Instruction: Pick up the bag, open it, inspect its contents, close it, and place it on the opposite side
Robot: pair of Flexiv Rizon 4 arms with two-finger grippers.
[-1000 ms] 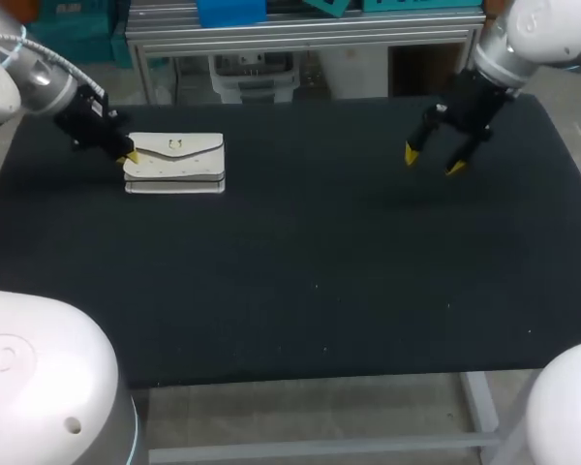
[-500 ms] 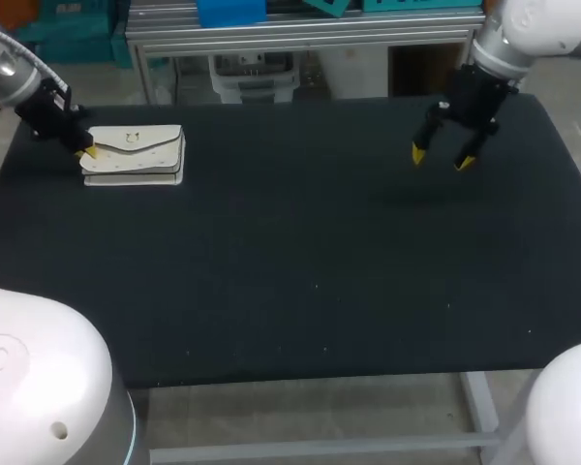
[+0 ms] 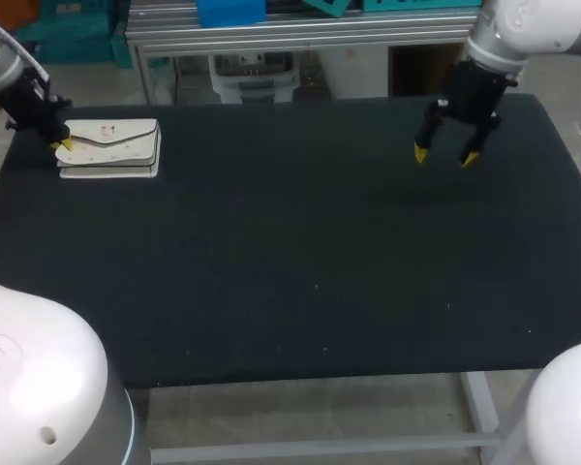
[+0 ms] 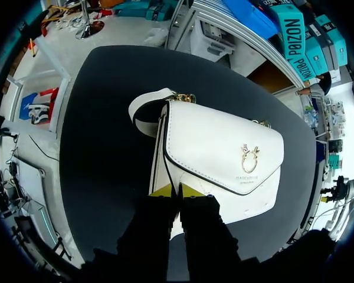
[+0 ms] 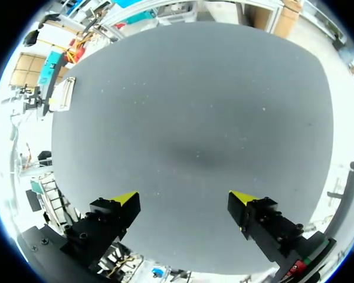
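A black table [image 3: 300,262] with a matte top fills the scene. A white bag [image 3: 111,147] lies flat near its far left corner, flap side up and flap shut. The left gripper [image 3: 66,144] sits at the bag's left end. From the left wrist, its two yellow tips [image 4: 176,190] are pressed almost together, pinching the bag's [image 4: 224,153] thin edge. A gold emblem [image 4: 249,158] marks the flap, and a white strap [image 4: 143,109] loops out at the back corner of the end the fingers pinch.

The right gripper [image 3: 444,155] hangs above the table's far right part, fingers spread wide, holding nothing. From its wrist [image 5: 183,197] there is only bare tabletop [image 5: 194,118] below.

From overhead, both yellow tips show at the bag. The black fingers hide the bag's nearest end in the left wrist view.
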